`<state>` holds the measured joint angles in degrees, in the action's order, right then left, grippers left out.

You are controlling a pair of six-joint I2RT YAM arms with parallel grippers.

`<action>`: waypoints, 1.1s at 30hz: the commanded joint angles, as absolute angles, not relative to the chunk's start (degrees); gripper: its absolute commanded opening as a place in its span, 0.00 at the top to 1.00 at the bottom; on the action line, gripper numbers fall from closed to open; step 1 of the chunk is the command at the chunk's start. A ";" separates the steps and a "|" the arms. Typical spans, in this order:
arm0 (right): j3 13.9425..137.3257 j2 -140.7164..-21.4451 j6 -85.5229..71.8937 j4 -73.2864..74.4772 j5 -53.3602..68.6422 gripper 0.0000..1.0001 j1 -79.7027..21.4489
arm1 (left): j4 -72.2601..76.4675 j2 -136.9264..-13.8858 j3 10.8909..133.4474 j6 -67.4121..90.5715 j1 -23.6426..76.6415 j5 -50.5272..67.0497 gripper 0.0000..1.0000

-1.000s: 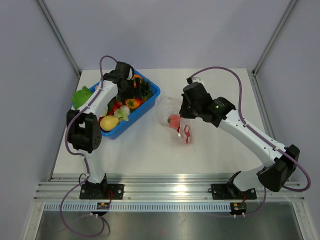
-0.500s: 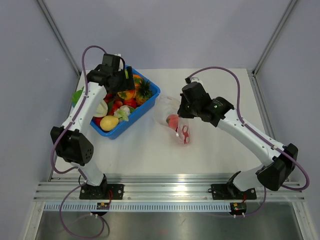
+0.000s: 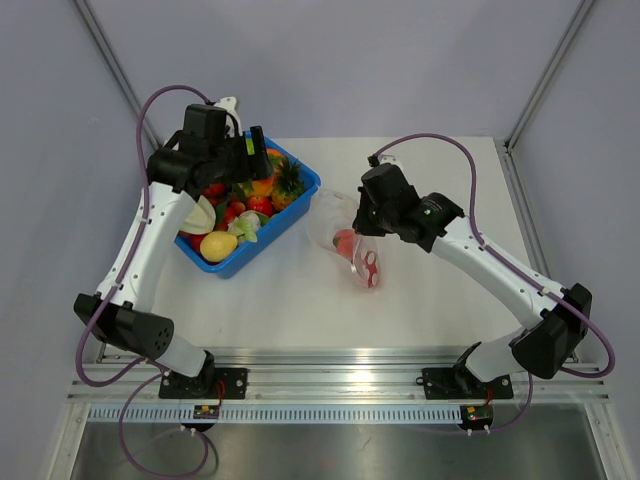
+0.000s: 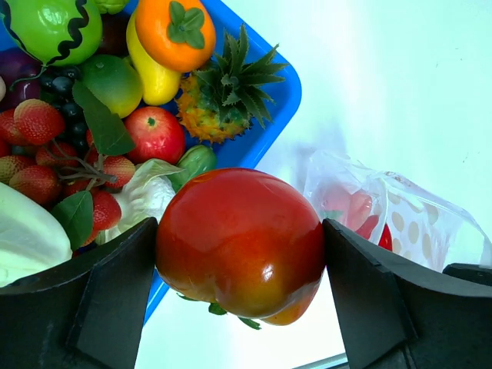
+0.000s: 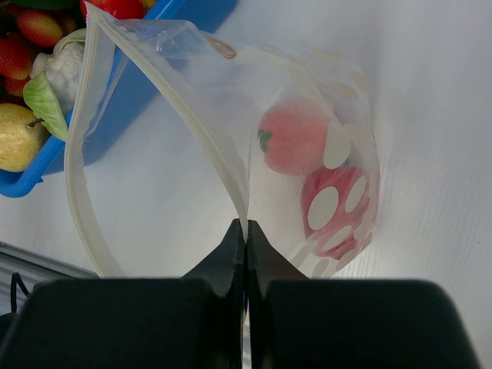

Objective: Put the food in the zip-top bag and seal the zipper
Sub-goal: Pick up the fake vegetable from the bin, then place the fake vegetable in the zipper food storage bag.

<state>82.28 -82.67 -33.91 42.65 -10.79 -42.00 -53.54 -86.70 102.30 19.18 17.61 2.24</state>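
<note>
Left jaws clamp a red tomato [image 4: 240, 242] from both sides, holding it in the air over the corner of the blue bin [image 3: 310, 184], where the rest of the toy fruit [image 4: 154, 84] is piled. Right jaws are pinched shut on the bag [image 3: 345, 236] at its mouth, gripping one lip so that the zipper [image 5: 73, 177] hangs in an open loop facing the bin. The lower end of the bag rests on the desk [image 3: 300, 300]. Two red pieces [image 5: 296, 138] already lie inside it, seen through the dotted plastic. The step in hand looks to be carrying the tomato across to the bag, with most of the task ahead: the bin is full and the mouth is unsealed. The tomato appears wide against that loop, so the approach should probably run straight along the axis of the opening, not across the pale strip, which would fold under a push. The left arm [image 3: 150, 240] would do best to release only once the fruit is past the zipper and low in the pouch, since a glossy round toy dropped early may roll off onto the desk. The right arm [image 3: 480, 255] should keep its lip high and steady, because thin plastic held by one edge can sag and narrow the gap.
</note>
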 commanded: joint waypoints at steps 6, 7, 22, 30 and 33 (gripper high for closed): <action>84.03 -82.53 -34.63 40.69 -10.11 1.00 -41.84 | -52.47 -85.78 104.24 18.19 17.49 6.67 0.59; 83.94 -82.53 -34.63 40.78 -10.19 1.00 -41.84 | -52.21 -85.52 104.33 18.02 17.58 9.64 0.60; 84.81 -83.23 -34.63 40.43 -9.58 1.00 -41.84 | -44.48 -86.13 98.62 21.88 29.97 29.43 0.62; 84.37 -82.35 -34.89 40.61 -9.84 1.00 -41.92 | -43.07 -89.21 97.03 22.85 31.90 27.69 0.58; 84.20 -82.09 -34.98 40.69 -10.02 1.00 -41.92 | -42.80 -89.82 96.68 23.11 31.90 27.16 0.31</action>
